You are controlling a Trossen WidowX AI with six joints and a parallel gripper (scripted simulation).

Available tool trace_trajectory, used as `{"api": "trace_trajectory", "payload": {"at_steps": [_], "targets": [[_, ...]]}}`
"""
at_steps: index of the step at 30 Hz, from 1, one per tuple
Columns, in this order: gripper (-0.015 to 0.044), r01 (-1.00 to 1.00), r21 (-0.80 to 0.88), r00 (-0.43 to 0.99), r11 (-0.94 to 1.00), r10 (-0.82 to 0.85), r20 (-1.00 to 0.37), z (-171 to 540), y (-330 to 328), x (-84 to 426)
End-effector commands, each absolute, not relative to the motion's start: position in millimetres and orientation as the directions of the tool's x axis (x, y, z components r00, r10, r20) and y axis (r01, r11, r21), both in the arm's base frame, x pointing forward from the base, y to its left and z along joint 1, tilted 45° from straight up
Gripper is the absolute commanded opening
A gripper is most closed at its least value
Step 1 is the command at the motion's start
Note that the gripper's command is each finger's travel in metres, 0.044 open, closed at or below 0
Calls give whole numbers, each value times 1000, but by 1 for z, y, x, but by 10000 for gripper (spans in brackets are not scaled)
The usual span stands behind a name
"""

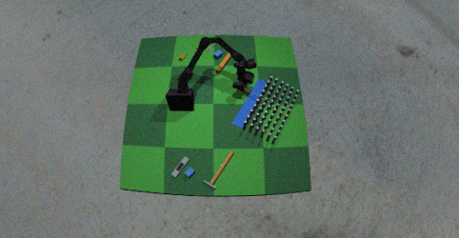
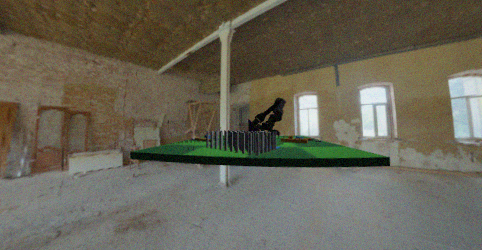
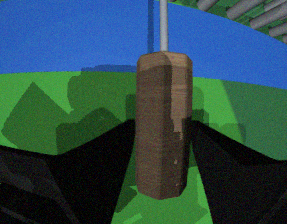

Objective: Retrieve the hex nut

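Observation:
My gripper (image 1: 241, 88) (image 3: 162, 125) is shut on the brown wooden handle (image 3: 161, 145) of a tool, just in front of the blue taped strip (image 1: 246, 108) (image 3: 94, 40). The tool's thin metal shaft (image 3: 164, 25) (image 1: 253, 94) runs forward from the handle over the strip and, in the top view, reaches in among the standing metal spacers (image 1: 298, 90) (image 2: 242, 142) (image 3: 271, 15). The spacers look upright in rows. The tool's far end cannot be made out clearly. The hex nut cannot be made out in any view.
A hammer (image 1: 222, 168), a grey tool (image 1: 180, 167) and a blue block (image 1: 189, 172) lie near the front edge. An orange bar (image 1: 223, 63), another blue block (image 1: 218, 53) and a small orange item (image 1: 182, 57) lie at the back, near the raised arm.

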State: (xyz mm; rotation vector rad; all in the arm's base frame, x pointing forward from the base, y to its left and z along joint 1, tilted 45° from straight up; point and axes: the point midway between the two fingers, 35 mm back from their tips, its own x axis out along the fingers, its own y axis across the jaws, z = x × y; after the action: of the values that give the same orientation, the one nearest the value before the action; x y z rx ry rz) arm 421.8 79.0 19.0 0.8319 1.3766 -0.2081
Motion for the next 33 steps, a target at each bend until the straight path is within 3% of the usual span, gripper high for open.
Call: {"api": "trace_trajectory", "payload": {"at_steps": [1, 33], "targets": [[0, 581, 400, 228, 709, 330, -916, 19, 78, 426], [0, 581, 400, 230, 709, 329, -916, 10, 66, 444]]}}
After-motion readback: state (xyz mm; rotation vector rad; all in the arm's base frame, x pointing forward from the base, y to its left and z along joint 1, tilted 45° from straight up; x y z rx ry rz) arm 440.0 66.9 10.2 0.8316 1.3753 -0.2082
